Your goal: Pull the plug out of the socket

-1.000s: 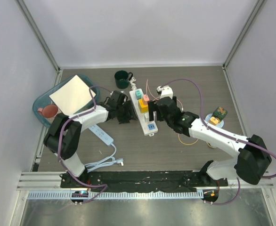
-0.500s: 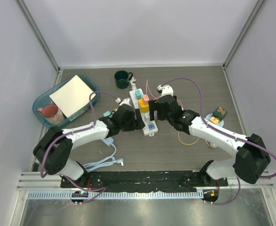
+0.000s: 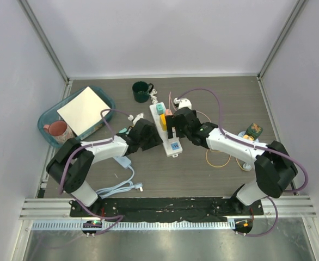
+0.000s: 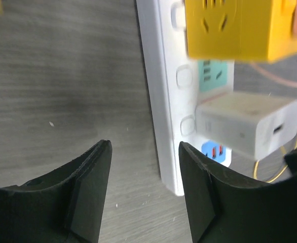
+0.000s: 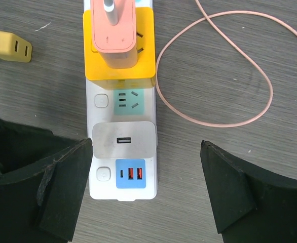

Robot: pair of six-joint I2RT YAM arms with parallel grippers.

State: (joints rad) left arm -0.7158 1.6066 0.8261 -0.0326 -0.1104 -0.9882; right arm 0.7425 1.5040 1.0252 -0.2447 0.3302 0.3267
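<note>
No text is legible, even on the power strip.

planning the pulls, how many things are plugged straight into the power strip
3: teal plug at the far end, yellow adapter mid-strip with a pink plug on it, white charger by the blue usb ports. The right hand may hide more.

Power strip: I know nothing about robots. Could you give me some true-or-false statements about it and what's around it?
1. A pink plug sits in a yellow adapter on the strip. True.
2. The right gripper is shut on the charger. False: it is open and holds nothing.
3. The mug stands on the strip. False: it stands on the table, near the strip's far end.
4. The left gripper is open. True.
</note>
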